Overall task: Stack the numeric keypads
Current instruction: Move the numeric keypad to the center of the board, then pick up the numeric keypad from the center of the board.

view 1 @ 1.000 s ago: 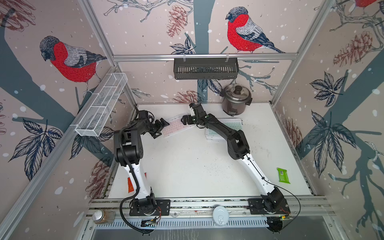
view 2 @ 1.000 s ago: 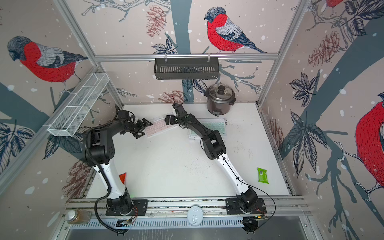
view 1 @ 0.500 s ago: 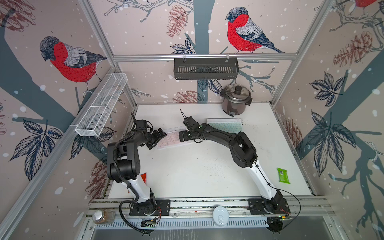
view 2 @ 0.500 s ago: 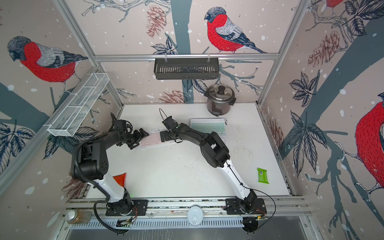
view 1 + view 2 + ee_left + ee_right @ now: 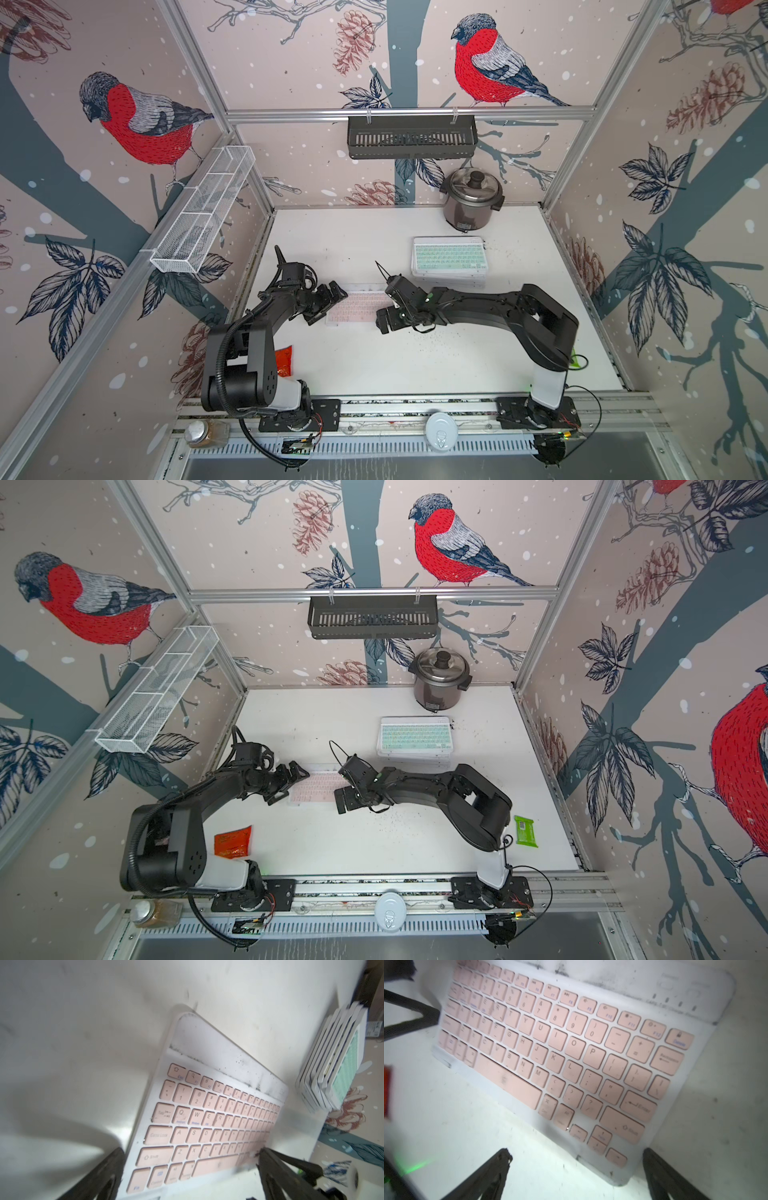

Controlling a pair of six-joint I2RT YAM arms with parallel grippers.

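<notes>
I am keeping my left gripper and right gripper with jaws spread apart, clamping nothing, at the short ends of the thin pink-keyed, white-framed keypad. It is lying flat near the mint-topped keypad stack. I am judging it light, stiff and slick, best pinched at its rim.

A robot test cell in a lab: aluminium profile bars frame walls papered with a bullfinch print, and two black robot arms are bolted to a slotted rail along the front edge of a white worktop. A wire basket hangs on the frame.
</notes>
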